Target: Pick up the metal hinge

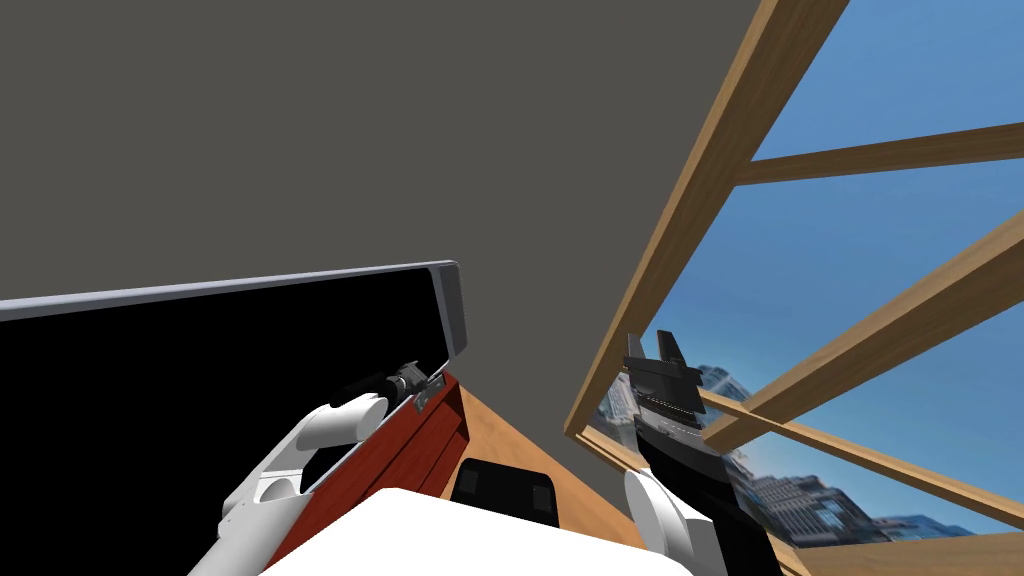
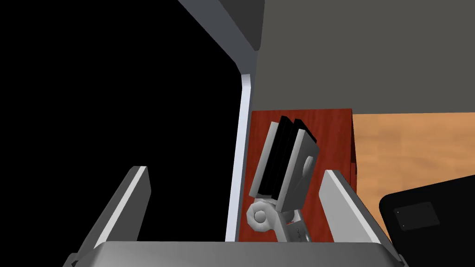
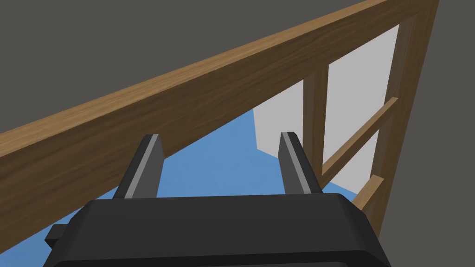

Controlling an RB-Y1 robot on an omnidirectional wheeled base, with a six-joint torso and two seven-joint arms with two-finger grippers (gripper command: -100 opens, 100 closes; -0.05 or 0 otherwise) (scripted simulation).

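Left gripper (image 2: 235,170) is spread wide, nothing held. The hinge (image 2: 284,166) sits between its fingers (image 2: 342,204), nearer one blade and touching neither as far as I can see. The hinge is grey with dark faces, its leaves folded together and tilted, with the round knuckle end toward the gripper body. It rests on the red-brown cabinet (image 2: 331,134) top, at the right end, just beside the lower right corner of a grey-rimmed black panel (image 2: 241,153).

In the head view the left arm reaches forward, low along the cabinet, to that corner. That is probably to bring the blades in on both sides of the hinge, with the wide spread there to clear the folded leaves.

Step looks like final approach before the grasp, with pick-up not yet done. Next move likely needs a little more advance, then closing across the leaves. Risks: the panel rim is close to one blade and could block it, and the tilted hinge may tip or slide when pinched off-centre.

Right gripper (image 3: 219,136) is also spread, empty, raised on the right by the window (image 1: 660,240), apparently parked out of the way. Wood floor (image 2: 417,148) lies right of the cabinet.
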